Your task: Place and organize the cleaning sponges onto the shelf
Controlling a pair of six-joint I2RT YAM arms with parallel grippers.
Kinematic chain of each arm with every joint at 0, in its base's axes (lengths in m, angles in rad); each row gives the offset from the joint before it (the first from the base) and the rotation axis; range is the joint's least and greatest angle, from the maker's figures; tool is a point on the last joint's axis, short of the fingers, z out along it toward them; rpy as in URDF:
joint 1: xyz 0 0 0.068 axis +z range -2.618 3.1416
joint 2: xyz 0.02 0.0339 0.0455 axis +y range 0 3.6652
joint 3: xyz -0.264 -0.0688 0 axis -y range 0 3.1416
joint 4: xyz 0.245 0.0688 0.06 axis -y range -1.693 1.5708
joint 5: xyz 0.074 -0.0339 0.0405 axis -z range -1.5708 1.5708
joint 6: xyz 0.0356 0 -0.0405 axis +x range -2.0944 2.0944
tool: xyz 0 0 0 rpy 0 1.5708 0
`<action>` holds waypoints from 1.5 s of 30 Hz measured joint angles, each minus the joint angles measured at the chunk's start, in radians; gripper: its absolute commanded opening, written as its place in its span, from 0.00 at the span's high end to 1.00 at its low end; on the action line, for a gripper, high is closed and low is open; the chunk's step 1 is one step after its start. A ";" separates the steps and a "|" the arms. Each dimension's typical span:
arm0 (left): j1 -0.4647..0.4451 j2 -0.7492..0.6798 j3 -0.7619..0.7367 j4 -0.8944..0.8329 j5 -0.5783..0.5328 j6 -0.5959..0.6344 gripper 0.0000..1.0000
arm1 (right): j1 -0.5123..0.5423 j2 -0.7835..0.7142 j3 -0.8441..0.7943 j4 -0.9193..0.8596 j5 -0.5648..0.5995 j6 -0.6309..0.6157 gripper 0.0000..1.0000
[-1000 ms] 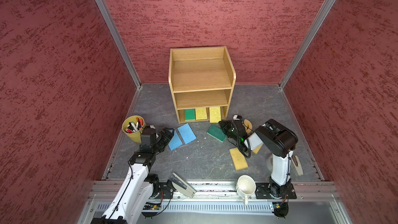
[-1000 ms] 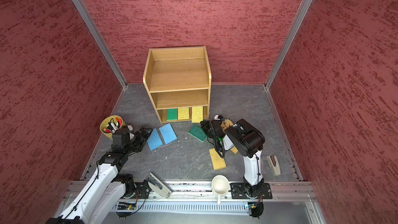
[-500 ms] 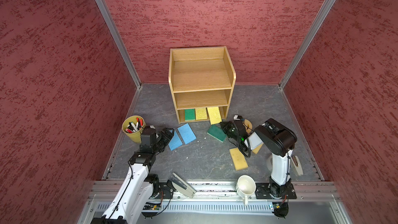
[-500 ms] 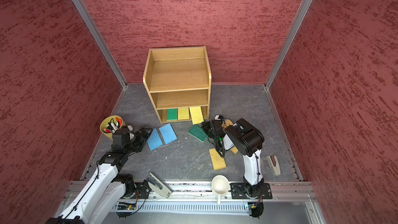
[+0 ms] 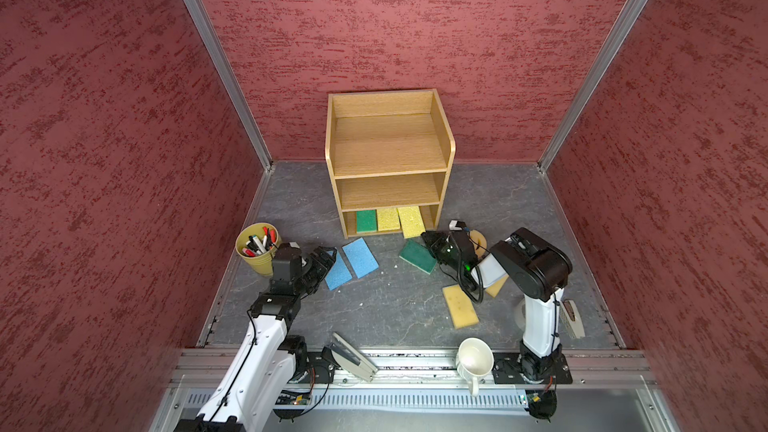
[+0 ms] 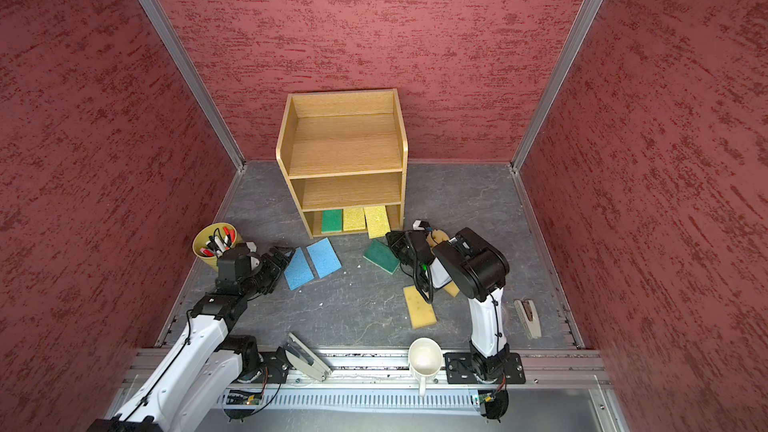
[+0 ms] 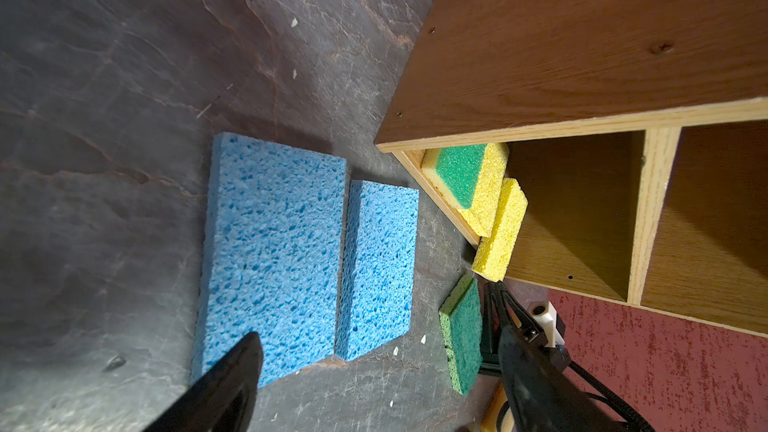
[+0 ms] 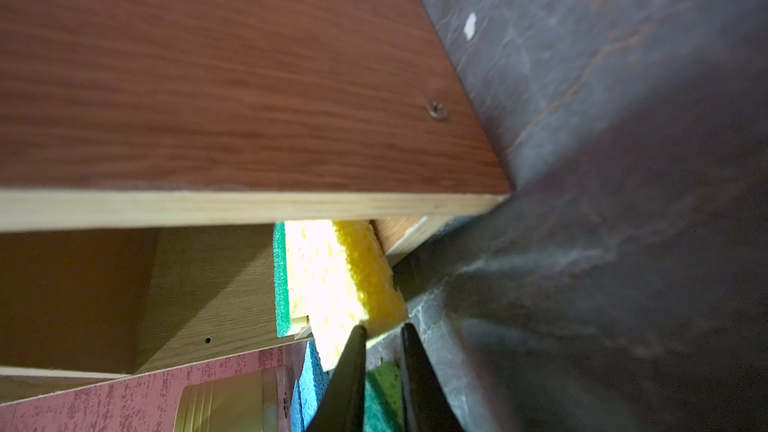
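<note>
Right gripper (image 5: 424, 237) stretched to slanted yellow sponge (image 5: 410, 222) — jaws narrowly parted; left gripper (image 5: 328, 253) wide

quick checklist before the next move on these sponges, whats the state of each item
1. Tilted yellow sponge fully inside the bottom tier of the shelf: not ok, its end overhangs the front.
2. Right gripper clear of that sponge: cannot tell, tips sit at its corner.
3. Left gripper open: ok.
4. Blue sponge nearest the left gripper lying flat: ok.
5. Middle tier free for more: ok.
</note>
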 measured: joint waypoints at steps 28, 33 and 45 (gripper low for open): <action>-0.021 0.019 0.000 0.000 -0.008 -0.007 0.11 | 0.038 0.008 0.018 0.029 0.012 0.023 0.64; -0.022 0.021 0.000 0.000 -0.008 -0.007 0.11 | 0.038 0.023 0.036 0.032 0.033 0.023 0.65; -0.022 0.032 0.000 0.000 -0.008 -0.007 0.11 | 0.038 0.051 0.039 0.045 0.068 0.038 0.93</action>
